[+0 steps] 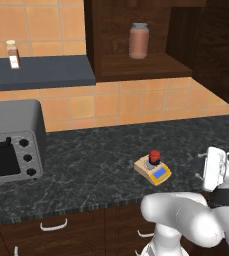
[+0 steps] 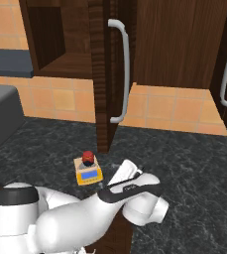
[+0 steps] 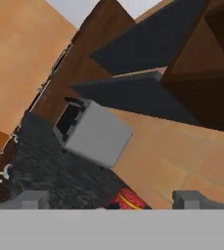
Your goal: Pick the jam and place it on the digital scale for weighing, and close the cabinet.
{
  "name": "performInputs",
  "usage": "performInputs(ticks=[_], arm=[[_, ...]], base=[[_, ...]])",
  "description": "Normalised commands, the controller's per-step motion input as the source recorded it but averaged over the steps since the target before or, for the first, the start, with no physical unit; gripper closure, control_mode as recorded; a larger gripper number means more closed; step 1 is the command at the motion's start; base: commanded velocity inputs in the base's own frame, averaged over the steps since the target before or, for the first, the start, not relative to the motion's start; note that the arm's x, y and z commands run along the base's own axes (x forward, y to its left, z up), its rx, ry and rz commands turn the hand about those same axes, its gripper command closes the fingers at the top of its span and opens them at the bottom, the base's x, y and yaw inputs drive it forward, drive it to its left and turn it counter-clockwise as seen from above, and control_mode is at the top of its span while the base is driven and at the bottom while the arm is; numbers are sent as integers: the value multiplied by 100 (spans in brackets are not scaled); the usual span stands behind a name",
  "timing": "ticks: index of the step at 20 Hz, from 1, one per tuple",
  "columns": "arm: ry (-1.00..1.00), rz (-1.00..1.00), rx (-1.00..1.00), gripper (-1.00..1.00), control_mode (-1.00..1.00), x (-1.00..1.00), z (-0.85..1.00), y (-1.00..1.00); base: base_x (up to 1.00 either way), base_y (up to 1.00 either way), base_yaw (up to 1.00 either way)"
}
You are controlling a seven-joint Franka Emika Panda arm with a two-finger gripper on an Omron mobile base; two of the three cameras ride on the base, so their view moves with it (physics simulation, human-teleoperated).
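Observation:
The jam [image 1: 155, 158], a small dark jar with a red lid, stands on the grey plate of the yellow digital scale [image 1: 153, 170] on the dark counter. Both also show in the right base view, jam [image 2: 88, 158] on scale [image 2: 87, 172]. My gripper [image 3: 112, 200] is open, fingertips [image 3: 35, 199] wide apart and holding nothing; the jam's red lid [image 3: 129, 199] peeks up between them, farther off. The hand [image 1: 217, 168] hovers right of the scale, apart from it. The cabinet [image 1: 136, 37] stands open, its door [image 2: 102, 74] swung out with the silver bar handle [image 2: 122, 69].
A reddish-brown jar [image 1: 139, 41] sits on the open cabinet's shelf. A grey toaster oven [image 1: 11, 145] stands on the counter at left, a small bottle [image 1: 13, 55] on the dark shelf above. Drawers with white handles [image 1: 53, 226] run under the counter. Another closed cabinet door [image 2: 184, 44] is at right.

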Motion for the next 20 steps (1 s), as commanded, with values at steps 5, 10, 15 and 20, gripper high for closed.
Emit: performInputs(ticks=[5,10,15,20], arm=[[-20,-17,19,-100,-100,-43,60,-100],[0,-19,15,-100,-100,-6,30,-98],[-1,-14,11,-100,-100,34,34,-98],[-5,-9,7,-100,-100,41,56,-88]], base=[[0,0,0],[0,0,0],[0,0,0],[0,0,0]])
